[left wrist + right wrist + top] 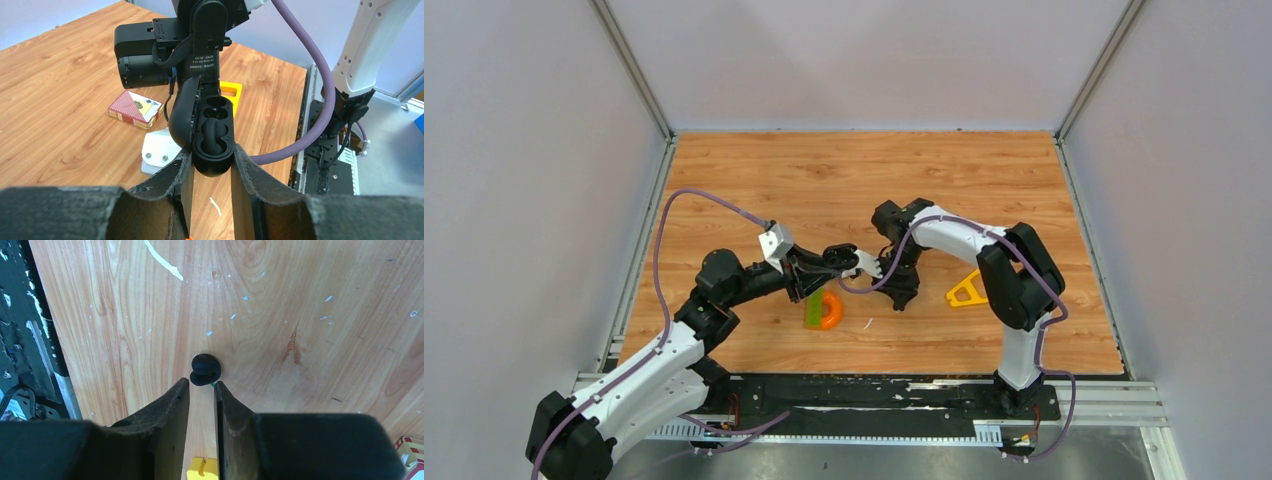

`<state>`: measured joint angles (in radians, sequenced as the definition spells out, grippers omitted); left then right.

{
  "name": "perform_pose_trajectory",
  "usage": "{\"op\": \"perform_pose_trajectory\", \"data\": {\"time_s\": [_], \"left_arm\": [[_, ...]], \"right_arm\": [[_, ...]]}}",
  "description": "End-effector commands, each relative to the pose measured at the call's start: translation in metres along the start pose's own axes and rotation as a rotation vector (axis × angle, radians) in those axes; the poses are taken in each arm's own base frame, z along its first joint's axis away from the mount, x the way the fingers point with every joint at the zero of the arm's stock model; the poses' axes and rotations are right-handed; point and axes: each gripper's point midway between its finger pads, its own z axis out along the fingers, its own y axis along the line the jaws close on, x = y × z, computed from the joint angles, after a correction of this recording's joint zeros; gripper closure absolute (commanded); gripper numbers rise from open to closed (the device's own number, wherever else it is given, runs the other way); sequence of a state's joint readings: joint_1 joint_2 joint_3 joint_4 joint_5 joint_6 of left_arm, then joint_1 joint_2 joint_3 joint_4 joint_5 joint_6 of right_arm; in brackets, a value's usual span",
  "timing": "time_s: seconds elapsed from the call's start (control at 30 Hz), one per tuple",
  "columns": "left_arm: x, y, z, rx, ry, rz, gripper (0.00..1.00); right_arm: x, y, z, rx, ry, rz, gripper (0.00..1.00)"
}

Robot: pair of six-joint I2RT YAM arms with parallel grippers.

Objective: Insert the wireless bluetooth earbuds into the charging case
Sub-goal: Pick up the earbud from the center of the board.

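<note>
The left hand [212, 150] is shut tight on the charging case [215, 135], with a finger pressed against each side of its lower end. The case is black and stands open. Its lid is swung out to the left in the left wrist view, and the moulded hollows inside face the camera. It is held up off the bench [984, 180] near the middle, close in front of the right arm's wrist.

The right hand [201, 384] points down at the bench with only a narrow gap between its fingers. One black earbud [205, 369] lies on the wood right at the fingertips, its near edge level with them. Whether the fingers actually grip it cannot be told.

A thin white sliver [164, 261] lies on the wood, well apart from the earbud. A red patterned card box [134, 107] sits flat on the bench beyond the case. A yellow plastic piece [964, 290] lies near the right arm. An orange and green object [822, 310] rests just below the left hand in the top view.
</note>
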<state>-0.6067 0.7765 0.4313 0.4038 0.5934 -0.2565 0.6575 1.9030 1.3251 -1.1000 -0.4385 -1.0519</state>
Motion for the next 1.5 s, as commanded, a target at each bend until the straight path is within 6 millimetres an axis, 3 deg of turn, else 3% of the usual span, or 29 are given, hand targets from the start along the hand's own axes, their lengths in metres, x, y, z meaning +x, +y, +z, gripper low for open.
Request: {"op": "perform_pose_trajectory", "data": {"time_s": [0.0,0.47,1.47], "left_arm": [[-0.023,-0.006,0.003,0.031,-0.049,0.039,0.99],[-0.022,-0.006,0.004,0.03,-0.047,0.038,0.99],[-0.024,-0.007,0.003,0.037,-0.052,0.039,0.99]], "right_arm": [[-0.015,0.0,-0.008,-0.023,-0.079,0.026,0.75],[-0.009,-0.026,-0.004,0.049,-0.094,0.097,0.76],[-0.014,-0.007,0.001,-0.036,-0.133,0.138,0.67]]}}
